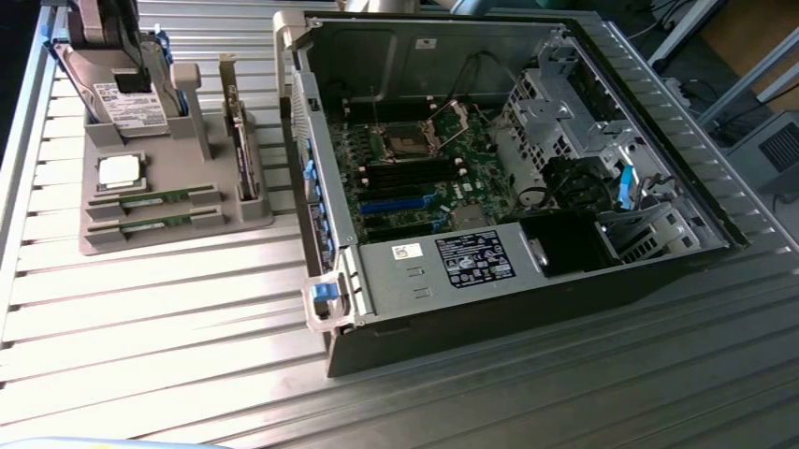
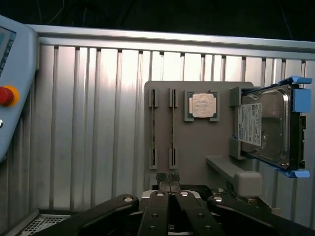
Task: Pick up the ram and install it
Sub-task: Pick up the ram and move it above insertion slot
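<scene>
Looking across the ribbed metal table point(image 1: 150, 355), we see long parallel slats catching soft light, with a grey tray point(image 1: 243, 221) at the exterior view's left and an open case point(image 1: 413, 271) in the middle. Inside the case lies the green motherboard point(image 1: 425, 168).

Both sticks stand on edge in the tray's slots, side by side. The first ram point(image 1: 163, 197) sits just beside the CPU point(image 1: 119, 171), and the second ram point(image 1: 160, 222) lies on its far side from the CPU. A drive point(image 1: 125, 103) in a blue frame and an upright card point(image 1: 239, 131) stand on the same tray.

From the wrist we find the gripper point(image 2: 167, 178) with its fingers pressed together and nothing between them. The tips show near the ends of the first ram point(image 2: 173, 129) and second ram point(image 2: 153, 129), apart from both.

A pale pendant point(image 2: 15, 88) with a red button rests at the table's edge. Beyond the table the room is dark in the wrist view. Past the case in the exterior view we make out bare floor, slanted metal legs and a grey box point(image 1: 768, 150).
</scene>
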Controlling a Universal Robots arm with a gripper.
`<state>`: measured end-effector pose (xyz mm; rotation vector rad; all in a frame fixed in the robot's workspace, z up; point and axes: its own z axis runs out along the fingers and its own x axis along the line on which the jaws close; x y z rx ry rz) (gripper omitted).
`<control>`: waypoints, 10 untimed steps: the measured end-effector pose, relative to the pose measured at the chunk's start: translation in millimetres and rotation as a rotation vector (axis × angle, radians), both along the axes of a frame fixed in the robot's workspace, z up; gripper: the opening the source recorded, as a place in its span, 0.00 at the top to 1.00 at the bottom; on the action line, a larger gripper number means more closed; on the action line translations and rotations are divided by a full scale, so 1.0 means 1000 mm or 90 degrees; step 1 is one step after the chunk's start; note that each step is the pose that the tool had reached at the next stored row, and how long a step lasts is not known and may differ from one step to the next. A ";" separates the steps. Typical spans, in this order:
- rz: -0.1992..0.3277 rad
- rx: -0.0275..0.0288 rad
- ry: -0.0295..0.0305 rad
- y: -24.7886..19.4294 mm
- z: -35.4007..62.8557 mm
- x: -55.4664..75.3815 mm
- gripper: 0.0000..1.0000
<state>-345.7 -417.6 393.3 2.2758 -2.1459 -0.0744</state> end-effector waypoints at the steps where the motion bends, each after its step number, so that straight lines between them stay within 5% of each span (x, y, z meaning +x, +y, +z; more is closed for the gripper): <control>1: 0.002 0.0000 0.0000 0.0000 0.0000 0.000 0.90; 7: 0.002 0.0000 0.0000 0.0000 0.0000 0.000 0.89; 10: 0.002 0.0000 0.0000 0.0000 0.0000 0.000 0.71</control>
